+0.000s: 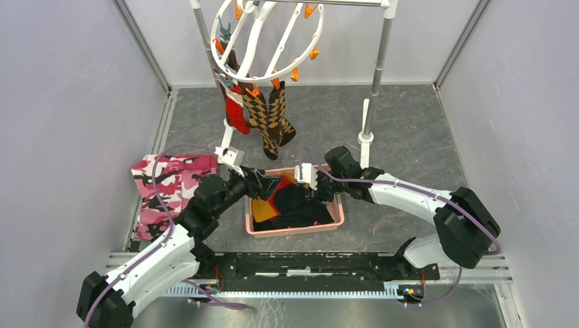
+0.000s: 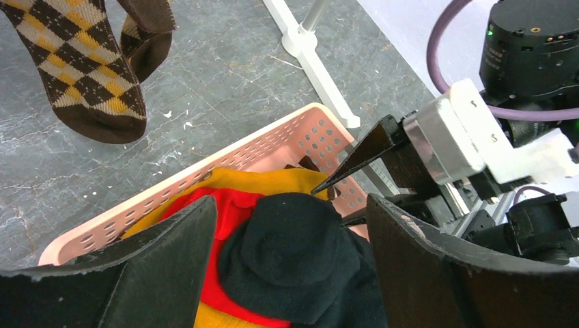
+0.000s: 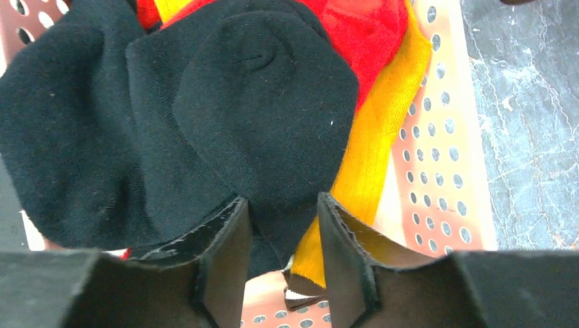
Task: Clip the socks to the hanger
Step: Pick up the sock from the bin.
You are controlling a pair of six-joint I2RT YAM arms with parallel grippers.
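The white round hanger [image 1: 256,41] hangs at the back with orange clips. A red sock [image 1: 235,109] and two argyle socks [image 1: 270,119] hang from it. More socks lie in the pink basket [image 1: 293,231]: black [image 2: 290,260], red [image 2: 232,205] and mustard yellow [image 2: 266,181]. My left gripper [image 2: 292,201] stands wide open above the black sock, touching nothing. My right gripper [image 3: 281,198] is half closed, open still, with the edge of a black sock [image 3: 259,116] lying between its fingers [image 3: 225,253]. Only the right [image 1: 317,195] gripper reaches into the basket; the left one hovers above its left side.
A pink camouflage cloth [image 1: 167,184] lies left of the basket. The metal rack's right pole [image 1: 379,61] and white foot [image 1: 365,137] stand just behind the right gripper. White walls enclose the grey floor on three sides.
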